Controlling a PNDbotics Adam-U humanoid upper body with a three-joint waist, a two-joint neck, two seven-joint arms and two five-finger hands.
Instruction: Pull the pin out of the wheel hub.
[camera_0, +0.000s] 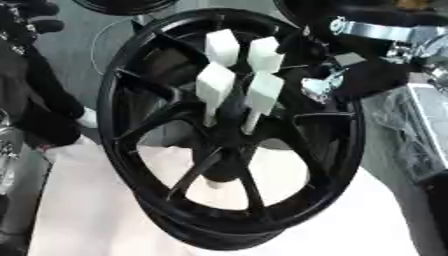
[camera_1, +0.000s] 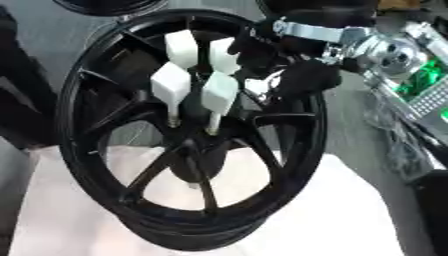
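Looking down at a black wheel (camera_0: 232, 135) standing tilted on a white sheet (camera_0: 96, 210), with four white pins (camera_0: 238, 75) poking out of the hub, blocky heads up top and thin stems going into the center. Right hand (camera_1: 293, 75) comes in from the upper right and sits against the rim just beside the upper right pin, but honestly can't tell whether its fingers are curled or around anything. Left hand (camera_0: 31, 22) shows at the top left corner, fingers look extended, holding nothing.
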